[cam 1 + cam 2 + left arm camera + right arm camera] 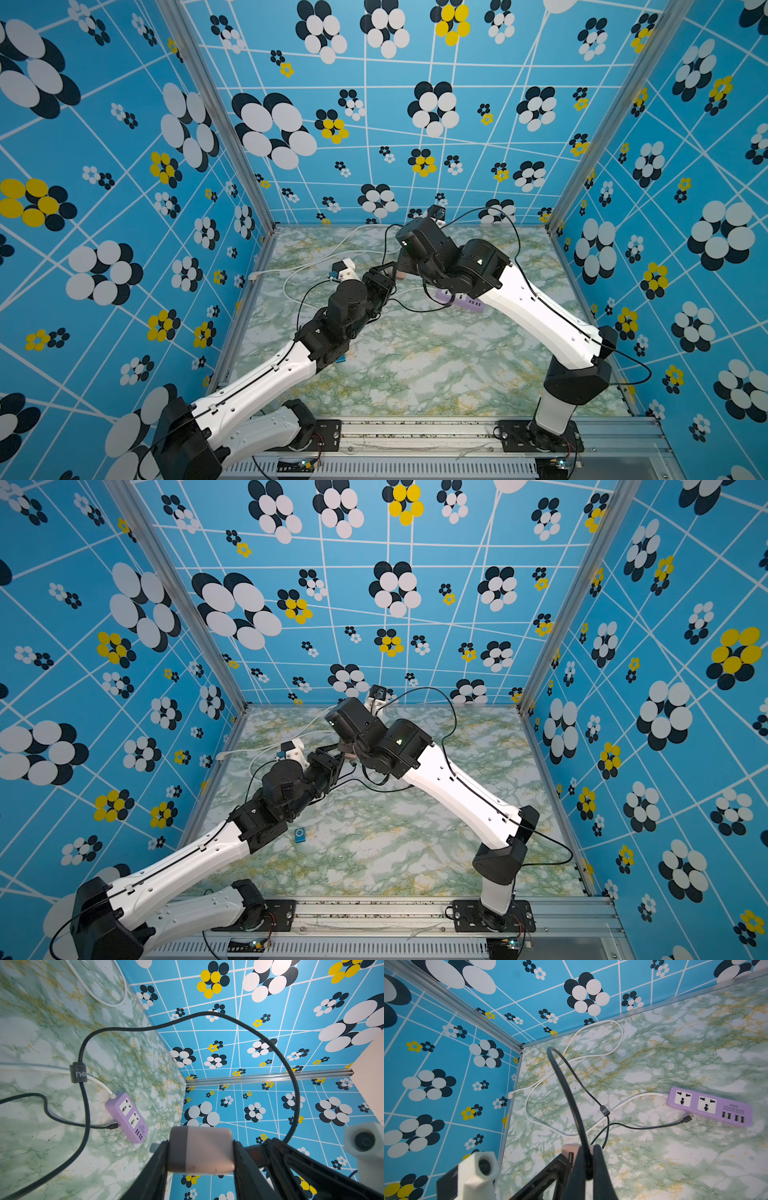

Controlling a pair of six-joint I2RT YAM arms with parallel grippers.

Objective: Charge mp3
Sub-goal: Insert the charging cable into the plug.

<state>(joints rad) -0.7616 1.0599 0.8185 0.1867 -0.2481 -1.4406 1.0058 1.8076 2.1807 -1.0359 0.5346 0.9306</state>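
Blue mp3 (300,834) lies flat on the tabletop (395,854), well apart from both sets of fingers.
In a top view you see a tiny blue rectangle with a pale ring, near your left arm (199,850). Left wrist: your left fingers (158,1163) pinch the pink charger (200,1153). Right wrist: your right fingers (602,1176) clamp the black cable (577,1113).

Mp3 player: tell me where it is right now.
In a top view the mp3 player lies flat on the table, left of centre, close beside the left arm.
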